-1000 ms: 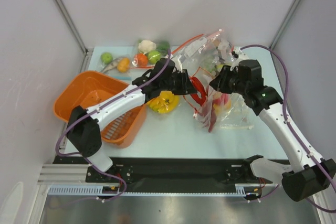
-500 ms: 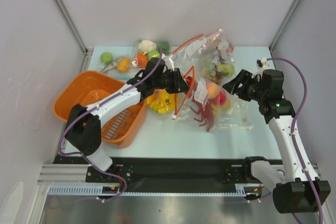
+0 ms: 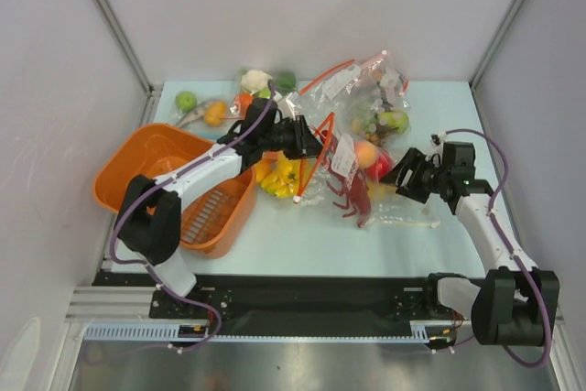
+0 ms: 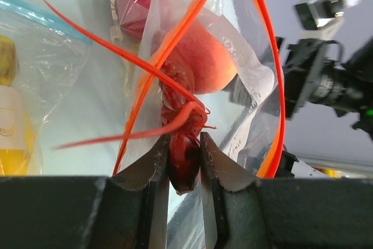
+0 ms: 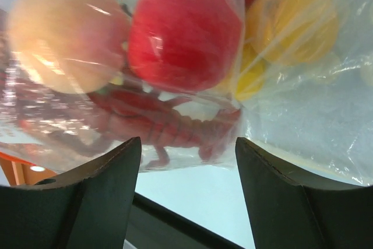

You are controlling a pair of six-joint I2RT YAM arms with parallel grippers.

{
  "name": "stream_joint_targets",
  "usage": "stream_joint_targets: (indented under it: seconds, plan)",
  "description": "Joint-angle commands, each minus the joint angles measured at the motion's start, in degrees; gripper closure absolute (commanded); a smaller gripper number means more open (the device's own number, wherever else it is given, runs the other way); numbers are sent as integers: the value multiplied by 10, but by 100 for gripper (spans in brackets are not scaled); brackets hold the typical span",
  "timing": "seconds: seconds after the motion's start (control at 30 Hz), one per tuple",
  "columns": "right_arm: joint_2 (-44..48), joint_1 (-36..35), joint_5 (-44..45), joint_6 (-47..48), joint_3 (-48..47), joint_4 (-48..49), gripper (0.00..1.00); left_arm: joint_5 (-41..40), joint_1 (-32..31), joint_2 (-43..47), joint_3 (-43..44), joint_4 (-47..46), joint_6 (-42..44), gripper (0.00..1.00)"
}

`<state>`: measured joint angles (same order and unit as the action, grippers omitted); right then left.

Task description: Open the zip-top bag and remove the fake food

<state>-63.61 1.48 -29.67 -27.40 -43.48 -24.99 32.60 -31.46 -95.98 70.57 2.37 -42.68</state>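
The zip-top bag [image 3: 341,160] lies crumpled at mid-table, its orange-red zip strip [image 4: 265,56] spread wide into a loop. My left gripper [image 3: 318,142] is at the bag's mouth, shut on an end of the dark-red lobster [image 4: 184,158], whose thin red feelers stick out past the strip. The lobster's body [image 3: 355,199] still lies in the bag beside a peach fruit [image 3: 365,153] and a red apple [image 3: 381,166]. My right gripper [image 3: 409,177] stands open just right of the bag, touching nothing. Through the plastic its camera sees the red apple [image 5: 183,30], peach fruit [image 5: 64,33] and lobster [image 5: 157,123].
An orange basket [image 3: 137,171] stands at the left under the left arm. A bagged banana bunch [image 3: 282,177] lies beside the left gripper. Another clear bag with a green apple [image 3: 394,120] sits behind. A cauliflower [image 3: 256,79] and loose fruits [image 3: 214,113] line the back.
My right gripper opened, let go of the bag and drew back right and toward the near edge. The bag sank onto the table. My left gripper shifted slightly left, still gripping the lobster.
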Motion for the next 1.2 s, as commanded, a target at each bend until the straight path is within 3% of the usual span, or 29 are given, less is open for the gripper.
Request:
stream_joint_targets:
  seconds: [0.0, 0.33, 0.6, 0.83, 0.93, 0.97, 1.0, 1.17]
  plan:
    - [-27, 5, -40, 18, 30, 47, 29, 35, 16, -7, 0, -61, -17, 100]
    - [-111, 5, -130, 18, 83, 220, 31, 76, 25, -33, 2, -92, -40, 100]
    - [-150, 2, -159, 23, 109, 282, 36, 89, 33, -49, 4, -105, -50, 100]
    - [-196, -9, -181, 22, 102, 317, 65, 103, 35, -56, 14, -107, -49, 100]
    - [-200, -9, -182, 30, 97, 305, 85, 106, 37, -57, 14, -109, -50, 100]
    - [-201, -10, -180, 34, 96, 299, 96, 110, 39, -57, 14, -111, -50, 100]
    - [-198, -9, -174, 37, 95, 294, 100, 112, 40, -57, 14, -112, -50, 100]
    - [-137, 8, -112, 53, 83, 229, 100, 138, 53, -50, 16, -121, -56, 100]
